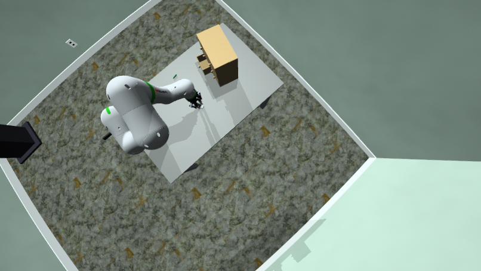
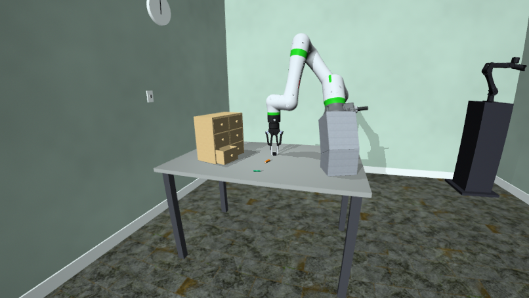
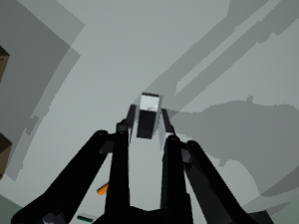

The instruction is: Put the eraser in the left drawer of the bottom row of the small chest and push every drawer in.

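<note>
The eraser [image 1: 202, 106] [image 2: 274, 153] [image 3: 149, 104], a small white block with a black part, is at the table beneath the arm. My gripper [image 1: 198, 105] [image 2: 274, 151] [image 3: 147, 114] points down with its fingers partly open, one fingertip on each side of the eraser. Narrow gaps show beside the eraser in the wrist view. The small wooden chest [image 1: 218, 46] [image 2: 204, 138] stands upright, with two columns of three drawers. Its bottom left drawer [image 1: 203, 64] [image 2: 226, 155] is pulled partway out, and its visible floor is bare. The other drawers look pushed in.
An orange piece [image 2: 267, 161] [image 3: 103, 188] and a green piece [image 1: 174, 76] [image 2: 257, 170] [image 3: 85, 217] lie on the grey table [image 1: 262, 80] [image 2: 314, 181], off to one side of the gripper. The arm hides the orange piece in the top view.
</note>
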Controlling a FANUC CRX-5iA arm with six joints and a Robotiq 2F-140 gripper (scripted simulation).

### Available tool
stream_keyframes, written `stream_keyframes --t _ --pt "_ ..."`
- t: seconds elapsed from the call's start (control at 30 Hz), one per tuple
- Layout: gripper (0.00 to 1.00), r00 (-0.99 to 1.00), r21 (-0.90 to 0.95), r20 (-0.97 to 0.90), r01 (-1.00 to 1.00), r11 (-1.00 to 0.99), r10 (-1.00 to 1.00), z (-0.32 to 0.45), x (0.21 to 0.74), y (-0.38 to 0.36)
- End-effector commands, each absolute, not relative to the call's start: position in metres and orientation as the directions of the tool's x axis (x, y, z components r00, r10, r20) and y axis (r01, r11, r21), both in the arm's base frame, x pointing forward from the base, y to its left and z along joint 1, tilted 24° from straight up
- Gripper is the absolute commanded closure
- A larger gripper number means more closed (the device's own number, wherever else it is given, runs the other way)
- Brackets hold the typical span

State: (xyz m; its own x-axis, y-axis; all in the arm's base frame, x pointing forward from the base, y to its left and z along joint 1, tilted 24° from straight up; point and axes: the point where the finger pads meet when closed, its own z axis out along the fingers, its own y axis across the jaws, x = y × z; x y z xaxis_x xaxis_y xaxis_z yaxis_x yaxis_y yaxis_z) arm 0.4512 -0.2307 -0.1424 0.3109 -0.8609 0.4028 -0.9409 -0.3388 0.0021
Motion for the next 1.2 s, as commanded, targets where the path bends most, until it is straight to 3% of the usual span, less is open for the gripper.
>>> stream_keyframes --t 0.0,0.1,0.13,1.17 --pt "0.77 0.311 0.002 0.403 -0.941 -0.339 -0.861 -0.142 0.451 -0.231" --pt "0.77 0.311 0.002 0.403 -0.941 -0.339 -0.861 -0.142 0.451 -0.231" --pt "0.89 0.311 0.002 0.403 -0.941 -0.339 -0.861 -0.142 0.451 -0.231" --pt "0.89 0.311 0.002 0.403 -0.941 -0.339 -0.861 -0.118 0.448 -0.221"
